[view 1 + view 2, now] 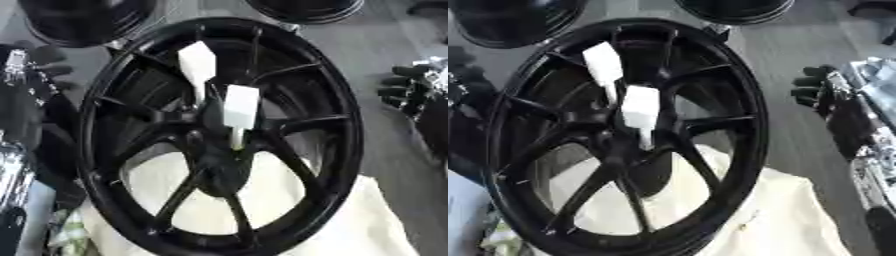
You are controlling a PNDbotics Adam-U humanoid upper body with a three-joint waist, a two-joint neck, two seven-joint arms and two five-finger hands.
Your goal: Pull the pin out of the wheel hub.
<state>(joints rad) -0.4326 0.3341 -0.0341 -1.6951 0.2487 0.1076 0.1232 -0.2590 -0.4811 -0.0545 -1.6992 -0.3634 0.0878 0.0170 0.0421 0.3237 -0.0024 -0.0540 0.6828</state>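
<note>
Two white pins [241,107] stand in the black wheel hub [219,150]; both hands [407,85] hang open, holding nothing.

Right robot hand [820,90]: black fingers, silver metal forearm parts behind. Left robot hand [39,62]: black, with silver joint hardware.

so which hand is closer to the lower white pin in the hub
Neither is clearly closer. The left hand is at the view's left edge, outside the black wheel's rim. The right hand is off the opposite side. Both are up-and-out from the lower white pin, not touching it.
</note>
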